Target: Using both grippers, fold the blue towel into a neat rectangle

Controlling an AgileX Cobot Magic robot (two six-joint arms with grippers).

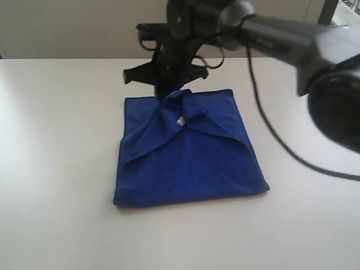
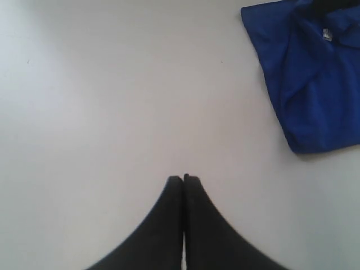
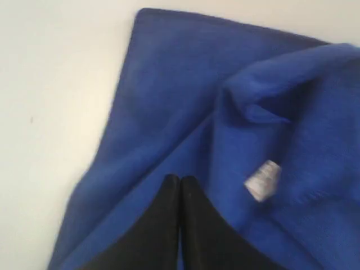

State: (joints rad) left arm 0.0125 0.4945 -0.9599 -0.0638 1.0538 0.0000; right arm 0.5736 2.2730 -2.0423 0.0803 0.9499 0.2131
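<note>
Lying near the middle of the table (image 1: 50, 146), the towel (image 1: 191, 157) is doubled over into a rough square. Its near edge is fairly straight and its side edges flare slightly toward the near side. The top layer is not flat. Creases fan out from one point by the far edge, just left of centre, and a small peak of cloth stands up there, with the white tag (image 1: 181, 120) just on its near side. That puckering suggests the cloth is drawn toward that point, with the right gripper (image 3: 180, 179) well above it, its arm reaching in from the right. Its jaws are clenched tip to tip over the cloth. I cannot tell whether a pinch of towel is caught, since the wrist view shows none in the seam between them. The left gripper (image 2: 183, 178) hangs over bare table well apart from the towel, outside the exterior view, jaws clenched on nothing. It is probably parked clear so the right arm can work alone. The fold looks mostly made; what remains, I judge, is smoothing the bunched far layer into a clean rectangle.
</note>
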